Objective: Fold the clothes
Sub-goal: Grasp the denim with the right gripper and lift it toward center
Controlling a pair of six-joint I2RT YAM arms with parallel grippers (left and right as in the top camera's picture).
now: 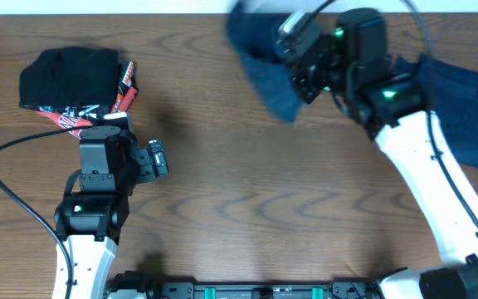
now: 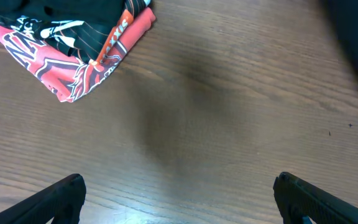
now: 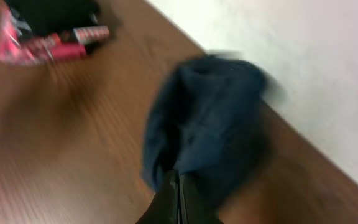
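A navy-blue garment [image 1: 264, 79] hangs bunched above the far middle of the table, blurred with motion. My right gripper [image 1: 295, 73] is shut on it; in the right wrist view the closed fingers [image 3: 179, 186] pinch the lower edge of the navy garment [image 3: 210, 118]. A second piece of navy-blue clothing [image 1: 463, 108] lies at the far right, partly under the right arm. My left gripper [image 1: 154, 158] hovers open over bare wood at the left, its gripper [image 2: 179, 199] holding nothing between its two wide-apart fingers [image 2: 61, 196].
A folded black garment with red and white print [image 1: 69, 79] lies at the far left, also seen as the folded garment [image 2: 73, 50] in the left wrist view. A black cable [image 1: 11, 183] loops by the left arm. The table's far edge [image 3: 278, 118] meets a white wall.
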